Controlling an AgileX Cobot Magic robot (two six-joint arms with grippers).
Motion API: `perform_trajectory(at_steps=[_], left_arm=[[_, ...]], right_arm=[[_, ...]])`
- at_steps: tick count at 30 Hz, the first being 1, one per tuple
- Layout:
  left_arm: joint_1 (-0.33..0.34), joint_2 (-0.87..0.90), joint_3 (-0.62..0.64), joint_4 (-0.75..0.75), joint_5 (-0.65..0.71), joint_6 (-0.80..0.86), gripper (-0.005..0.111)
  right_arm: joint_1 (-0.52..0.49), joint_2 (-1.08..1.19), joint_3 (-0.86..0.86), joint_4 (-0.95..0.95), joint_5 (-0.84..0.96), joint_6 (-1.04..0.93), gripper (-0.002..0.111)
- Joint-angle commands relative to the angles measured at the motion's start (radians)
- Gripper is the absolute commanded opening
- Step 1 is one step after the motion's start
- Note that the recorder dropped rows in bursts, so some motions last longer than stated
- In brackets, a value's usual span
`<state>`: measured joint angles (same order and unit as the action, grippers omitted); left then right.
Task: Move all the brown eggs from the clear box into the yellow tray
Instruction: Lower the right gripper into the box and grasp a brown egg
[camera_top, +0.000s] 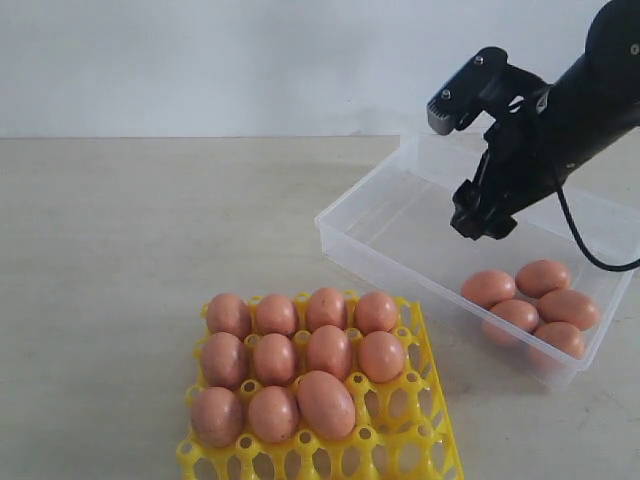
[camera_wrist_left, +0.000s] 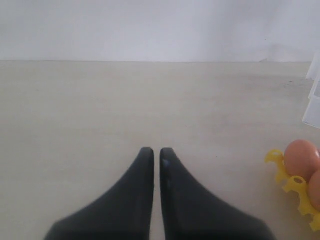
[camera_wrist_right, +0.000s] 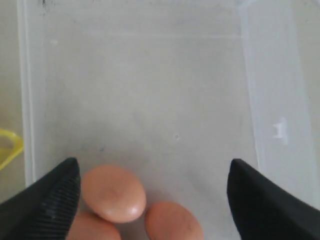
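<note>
Right fingers (camera_wrist_right: 52, 200) are held wide, empty, above brown eggs (camera_wrist_right: 114, 194) bunched in the clear box (camera_wrist_right: 150, 75) corner, ready for grabbing; left fingers (camera_wrist_left: 135, 200) are shut, empty.

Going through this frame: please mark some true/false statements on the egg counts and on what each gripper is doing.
1. Eleven brown eggs sit in the yellow tray. True.
2. The clear box is empty. False: five brown eggs lie in one end of it.
3. The right gripper is open and holds no egg. True.
4. The left gripper grips an egg. False: its fingers are shut together with nothing between them, over the table.
5. The right gripper hangs over the yellow tray. False: it is above the clear box.
</note>
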<state>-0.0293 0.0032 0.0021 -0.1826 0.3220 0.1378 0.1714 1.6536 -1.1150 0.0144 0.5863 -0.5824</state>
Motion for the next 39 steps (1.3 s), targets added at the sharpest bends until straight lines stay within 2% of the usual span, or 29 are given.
perform_trajectory(at_steps=[1, 5, 8, 13, 22, 39], left_arm=[[-0.004, -0.003, -0.002, -0.008, -0.011, -0.007, 0.004], [-0.004, -0.003, -0.002, -0.008, -0.011, -0.007, 0.004], [-0.004, -0.003, -0.002, -0.008, -0.011, -0.007, 0.004], [-0.004, -0.003, -0.002, -0.008, -0.011, -0.007, 0.004], [-0.004, -0.003, -0.002, -0.008, -0.011, -0.007, 0.004], [-0.004, -0.003, -0.002, -0.008, -0.011, -0.007, 0.004]], right_arm=[[0.0, 0.031, -0.004, -0.021, 0.098, -0.111, 0.05], [0.0, 0.083, -0.016, -0.023, 0.146, -0.126, 0.035], [0.0, 0.126, -0.058, -0.023, 0.228, -0.113, 0.039], [0.0, 0.14, -0.139, -0.021, 0.329, -0.1, 0.054], [0.0, 0.201, -0.164, -0.004, 0.37, -0.161, 0.054], [0.0, 0.311, -0.164, -0.056, 0.253, -0.284, 0.054]])
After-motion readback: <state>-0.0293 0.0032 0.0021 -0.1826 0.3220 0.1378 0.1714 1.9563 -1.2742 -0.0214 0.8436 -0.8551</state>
